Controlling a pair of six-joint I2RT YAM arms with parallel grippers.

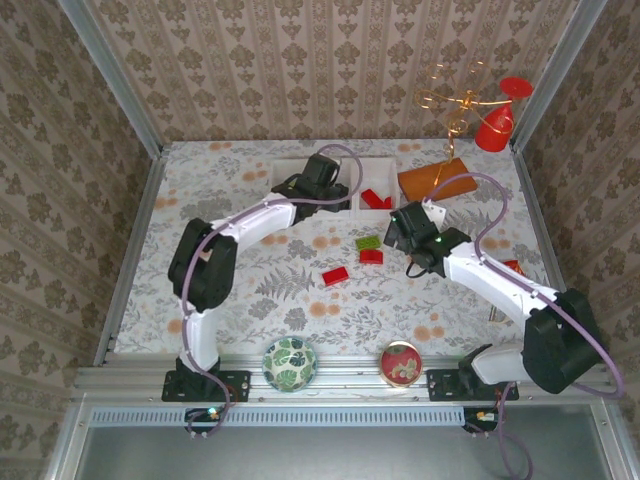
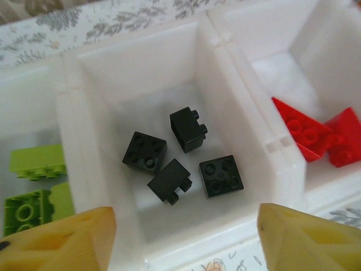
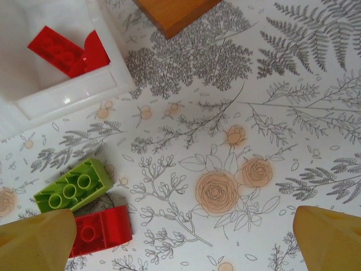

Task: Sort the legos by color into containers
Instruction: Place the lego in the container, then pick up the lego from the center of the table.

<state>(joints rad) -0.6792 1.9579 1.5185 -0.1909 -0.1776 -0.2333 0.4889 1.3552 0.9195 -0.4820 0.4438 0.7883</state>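
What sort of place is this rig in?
Likely a lab test booth dressed as a home: wallpaper panels in a bare aluminium frame, a floral tablecloth, and a left arm and right arm bolted to a metal rail.

The white tray (image 2: 237, 84) is smooth, glossy plastic, and the black bricks (image 2: 145, 151) in it shine the same way. At lower left of the right wrist view the lime brick (image 3: 73, 191) is glossy plastic. The flowered table cover (image 3: 225, 113) looks matt, and the orange-brown board (image 3: 175, 14) looks like smooth wood.
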